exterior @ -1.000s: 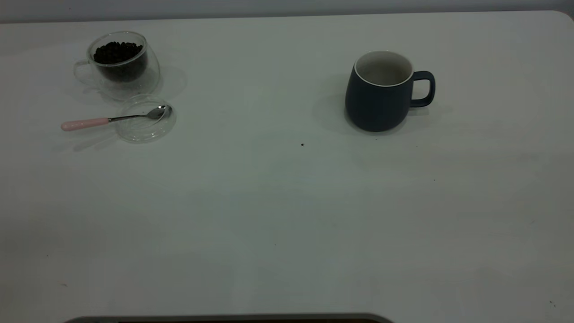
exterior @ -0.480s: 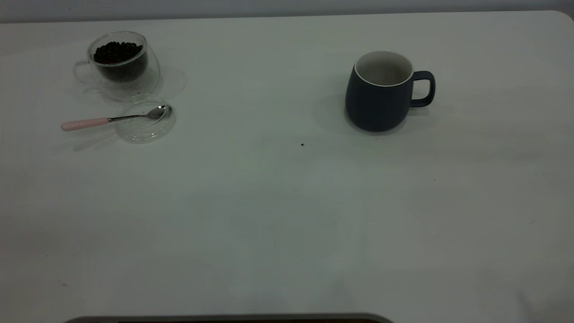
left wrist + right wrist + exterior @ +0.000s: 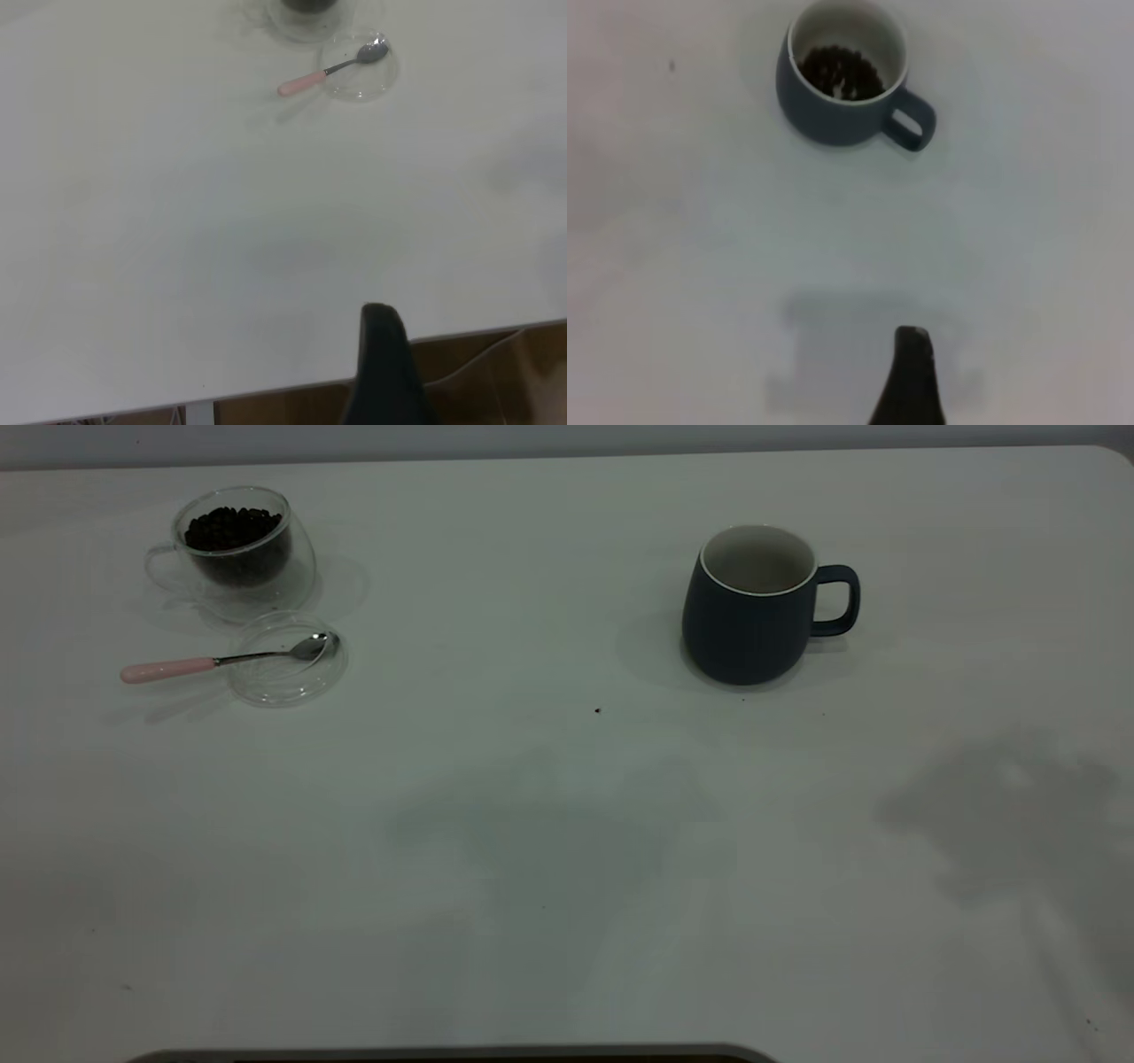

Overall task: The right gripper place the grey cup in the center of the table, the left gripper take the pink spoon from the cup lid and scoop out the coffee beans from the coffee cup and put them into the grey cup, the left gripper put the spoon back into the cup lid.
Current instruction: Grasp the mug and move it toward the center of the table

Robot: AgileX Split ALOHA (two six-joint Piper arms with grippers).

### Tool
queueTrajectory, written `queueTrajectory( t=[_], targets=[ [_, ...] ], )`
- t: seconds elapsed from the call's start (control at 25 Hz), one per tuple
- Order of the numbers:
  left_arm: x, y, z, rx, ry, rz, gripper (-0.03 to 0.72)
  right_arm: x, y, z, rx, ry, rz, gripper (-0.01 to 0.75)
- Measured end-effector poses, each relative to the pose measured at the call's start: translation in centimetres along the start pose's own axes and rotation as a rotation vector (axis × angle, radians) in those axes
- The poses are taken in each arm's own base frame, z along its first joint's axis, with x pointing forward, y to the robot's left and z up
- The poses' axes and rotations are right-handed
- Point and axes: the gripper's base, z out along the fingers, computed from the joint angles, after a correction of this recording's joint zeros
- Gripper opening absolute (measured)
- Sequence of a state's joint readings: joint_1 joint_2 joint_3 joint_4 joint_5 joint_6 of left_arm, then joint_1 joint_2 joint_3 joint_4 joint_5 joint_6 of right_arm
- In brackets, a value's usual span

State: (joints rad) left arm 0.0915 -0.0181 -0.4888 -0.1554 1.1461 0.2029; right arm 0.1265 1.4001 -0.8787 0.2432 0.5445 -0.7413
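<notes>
Opening step, cup not yet moved: the rounded dark blue-grey mug, the grey cup (image 3: 751, 615), stands upright on the large white table (image 3: 532, 824), to the right of the middle and toward the far edge, with its loop handle turned to the right. My right gripper (image 3: 911, 381) hangs above the near part of the table, well apart from the cup. Only one dark jaw tip shows in its wrist view, so I cannot tell whether it is open or closed.

That same view shows a small heap of dark beans (image 3: 842, 73) lying in the bottom of the grey cup.

At the far left, the clear double-walled glass coffee cup (image 3: 235, 553) holds the dark roasted coffee beans (image 3: 232, 527). Just in front of it lies the round clear glass cup lid (image 3: 288, 682). The pink-handled metal spoon (image 3: 213, 662) rests with its bowl in the lid and its handle reaching out to the left.

My left gripper (image 3: 383, 372) hangs near the table's near edge, far from the spoon. Its state I cannot tell either.

As I judge it, the next move is the right gripper's. It must reach forward to the cup, take hold at the handle or rim, and carry the cup level to the middle so that nothing spills.
</notes>
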Motion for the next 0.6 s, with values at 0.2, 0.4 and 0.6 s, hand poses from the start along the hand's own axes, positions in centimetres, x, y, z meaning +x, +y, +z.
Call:
queueTrajectory(
  t=[0.2, 0.4, 0.6],
  targets=[
    [0.0, 0.0, 0.0, 0.000, 0.000, 0.001, 0.582, -1.0, -1.7, 6.6, -0.005, 0.041, -0.202, 0.656],
    [0.0, 0.0, 0.0, 0.000, 0.000, 0.001, 0.582, -0.7, -2.8, 13.5, -0.021, 0.084, -0.422, 0.619],
    [0.0, 0.0, 0.0, 0.000, 0.000, 0.001, 0.582, -0.4, -4.5, 19.7, -0.030, 0.104, -0.530, 0.594]
  ],
)
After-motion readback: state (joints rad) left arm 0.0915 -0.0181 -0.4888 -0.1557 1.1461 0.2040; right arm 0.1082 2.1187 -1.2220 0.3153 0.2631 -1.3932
